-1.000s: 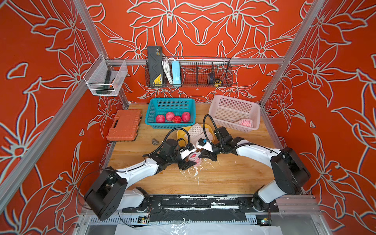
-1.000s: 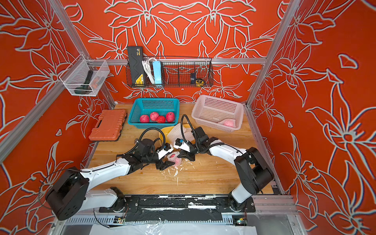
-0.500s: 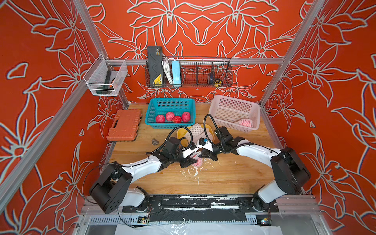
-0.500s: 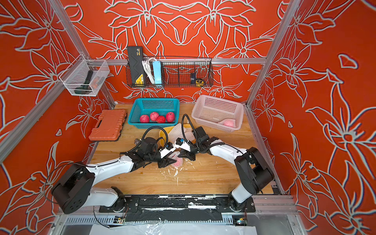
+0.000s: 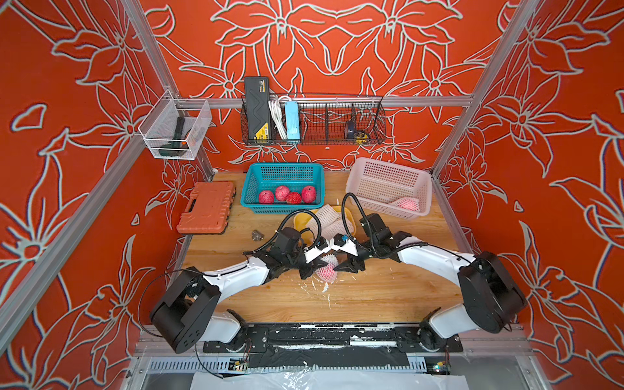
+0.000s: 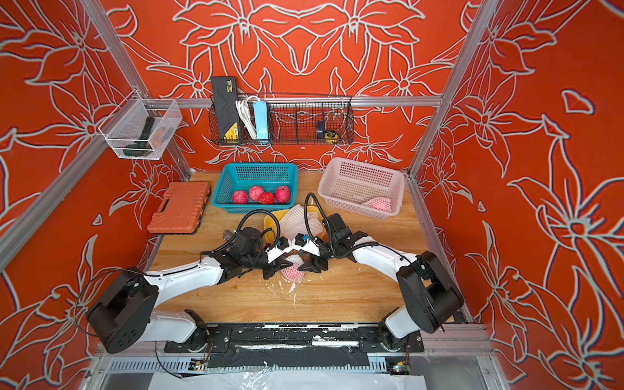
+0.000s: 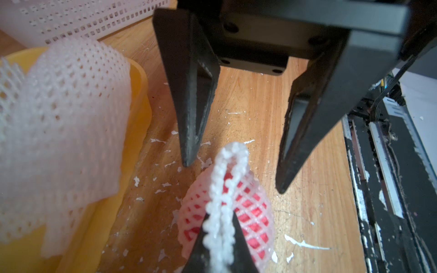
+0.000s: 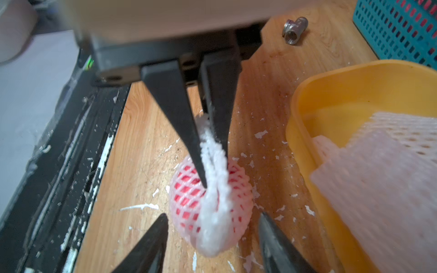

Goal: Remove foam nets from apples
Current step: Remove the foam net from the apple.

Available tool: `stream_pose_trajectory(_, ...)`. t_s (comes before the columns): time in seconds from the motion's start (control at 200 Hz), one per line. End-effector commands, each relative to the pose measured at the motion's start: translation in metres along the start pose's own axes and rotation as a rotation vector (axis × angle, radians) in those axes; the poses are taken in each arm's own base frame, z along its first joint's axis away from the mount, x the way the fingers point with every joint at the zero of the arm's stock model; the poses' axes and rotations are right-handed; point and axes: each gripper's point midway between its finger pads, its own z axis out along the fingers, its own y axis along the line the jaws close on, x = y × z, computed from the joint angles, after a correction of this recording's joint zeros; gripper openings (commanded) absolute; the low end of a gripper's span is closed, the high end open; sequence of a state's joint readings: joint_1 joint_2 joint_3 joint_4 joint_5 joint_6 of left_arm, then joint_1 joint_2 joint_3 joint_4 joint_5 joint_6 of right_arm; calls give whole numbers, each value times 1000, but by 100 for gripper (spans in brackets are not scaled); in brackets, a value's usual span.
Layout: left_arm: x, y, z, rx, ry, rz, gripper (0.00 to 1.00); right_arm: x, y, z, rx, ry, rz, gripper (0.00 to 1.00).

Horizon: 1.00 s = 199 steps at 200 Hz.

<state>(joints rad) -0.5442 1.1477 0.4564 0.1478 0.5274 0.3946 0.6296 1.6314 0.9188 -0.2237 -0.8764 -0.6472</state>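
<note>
**Bimanual station from above.** An orange case [image 5: 206, 206] lies at the left edge of the desk [image 5: 371, 297]. Towards the back, a teal basket [image 5: 251, 189] holds four red apples [image 5: 283, 192]. At mid-desk the left pincer [image 8: 212, 153] is clamped on a pulled-up ridge of the foam net [image 7: 227, 179] sheathing one apple [image 7: 253, 227], which rests on the wood. Facing it, the right pincer [image 7: 234, 176] stands with jaws apart, gripping nothing. Behind them a yellow tub [image 5: 300, 221] holds loose nets [image 5: 329, 219]. The pink basket [image 5: 388, 175], far right, contains another netted apple [image 5: 408, 204].
</note>
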Motion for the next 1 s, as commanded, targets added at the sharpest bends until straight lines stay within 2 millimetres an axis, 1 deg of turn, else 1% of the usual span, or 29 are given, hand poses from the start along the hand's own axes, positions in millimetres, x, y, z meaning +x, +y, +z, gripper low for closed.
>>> stream_pose_trajectory(0.0, -11, -4, -3, 17, -52, 21, 9, -12, 6, 2, -43, -35, -35, 35)
stream_pose_trajectory(0.145, -22, -9, -8, 32, -110, 23, 9, -24, 7, -3, -37, -71, -39, 18)
stream_pose_trajectory(0.205, -28, -10, -10, 36, -131, 27, 9, -31, 8, -6, -29, -93, -44, 16)
stream_pose_trajectory(0.24, -29, -11, -11, 40, -138, 28, 9, -35, 9, -9, -26, -106, -55, 14)
stream_pose_trajectory(0.315, -30, -12, -12, 47, -144, 22, 8, -44, 10, -14, -12, -130, -68, 13)
stream_pose_trajectory(0.48, -36, -14, -10, 52, -165, 27, 8, -57, 12, -20, -10, -156, -80, 10)
stream_pose_trajectory(0.545, -38, -13, -8, 45, -172, 24, 8, -56, 14, -20, -14, -149, -75, 9)
stream_pose_trajectory(0.756, -46, -2, 1, 20, -193, 7, 8, -40, 21, -12, -35, -84, -71, 9)
stream_pose_trajectory(0.896, -49, 4, 6, 6, -198, -6, 8, -23, 18, -8, -7, -24, -58, 10)
stream_pose_trajectory(0.991, -50, 5, 7, 10, -211, -15, 8, -23, 18, -8, 4, -38, -55, 11)
